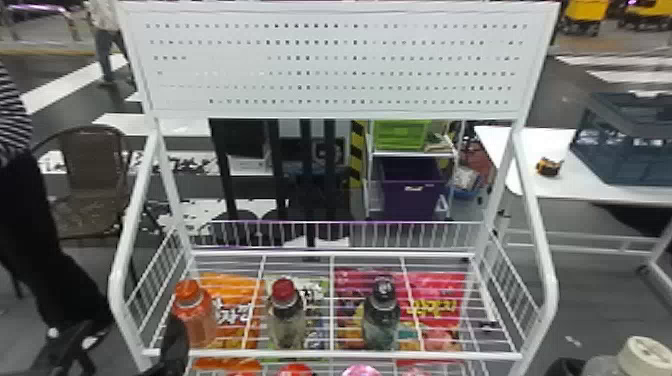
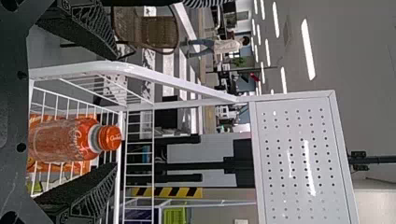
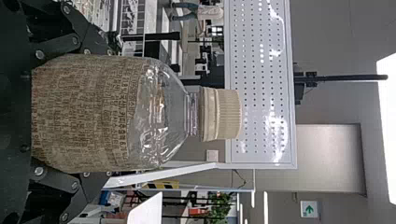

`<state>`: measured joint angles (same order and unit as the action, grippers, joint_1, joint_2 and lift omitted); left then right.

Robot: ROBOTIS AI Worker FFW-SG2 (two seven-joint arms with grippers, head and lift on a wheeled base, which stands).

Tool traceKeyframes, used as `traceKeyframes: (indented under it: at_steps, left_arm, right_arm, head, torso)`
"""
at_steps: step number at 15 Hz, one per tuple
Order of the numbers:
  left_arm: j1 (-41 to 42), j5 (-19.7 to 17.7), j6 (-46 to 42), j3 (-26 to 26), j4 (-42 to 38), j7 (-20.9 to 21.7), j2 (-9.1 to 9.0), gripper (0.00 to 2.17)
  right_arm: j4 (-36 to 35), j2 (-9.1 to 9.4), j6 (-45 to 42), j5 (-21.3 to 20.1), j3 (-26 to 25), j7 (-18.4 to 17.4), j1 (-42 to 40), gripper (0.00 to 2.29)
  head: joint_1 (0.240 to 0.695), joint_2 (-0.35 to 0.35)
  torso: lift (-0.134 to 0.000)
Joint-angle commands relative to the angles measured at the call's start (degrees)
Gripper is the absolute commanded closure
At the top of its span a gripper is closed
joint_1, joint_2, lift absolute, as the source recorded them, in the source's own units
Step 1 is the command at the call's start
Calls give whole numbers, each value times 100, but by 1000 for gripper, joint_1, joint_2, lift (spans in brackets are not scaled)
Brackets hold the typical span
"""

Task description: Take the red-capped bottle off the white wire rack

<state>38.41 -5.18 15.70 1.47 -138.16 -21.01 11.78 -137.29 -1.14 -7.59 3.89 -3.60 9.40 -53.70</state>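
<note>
At a white wire rack (image 1: 330, 355), the left tool (image 1: 173, 345) stands with its fingers spread, nothing in its grip, close to an orange bottle (image 1: 196, 320). In the left wrist view, the bottle lines up between the open fingers (image 2: 81, 191) of the left tool (image 2: 116, 111), nearer to one than the other; whether it touches either cannot be told.

The red-capped bottle (image 1: 287, 320) stands upright on the rack's wire shelf, to the right of the left tool and past the orange bottle. Farther right of that tool, a dark-capped bottle (image 1: 381, 320) stands upright on the same shelf, well apart from its red-capped neighbor.

At right, beyond the side of the rack, the right tool (image 1: 567, 367) grips a cream-capped bottle (image 1: 642, 356). The right wrist view has it clasped between the fingers, its clear shoulder and ribbed cap jutting past them.

Bright packets, including an orange one (image 1: 227, 292) near the left tool and a red one (image 1: 442, 300) farther right, show through the shelf wires. Well ahead of the right tool, a dark crate (image 1: 630, 145) and a yellow-and-black object (image 1: 549, 166) sit on a white table (image 1: 595, 189).
</note>
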Motion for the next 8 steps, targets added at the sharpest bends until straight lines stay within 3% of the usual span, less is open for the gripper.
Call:
traceKeyframes:
  at_steps: [1,8]
  left_arm:
    - [0,0,9,20,-18,0,0,83]
    - [9,9,-9,64,-44,-9,0,83]
  right_arm:
    - [0,0,0,7,0,0,0,836]
    - [-9,0,-18,16,0,0,0,836]
  head:
    - [499,0]
    - [499,0]
  torso:
    - [0]
    - [0]
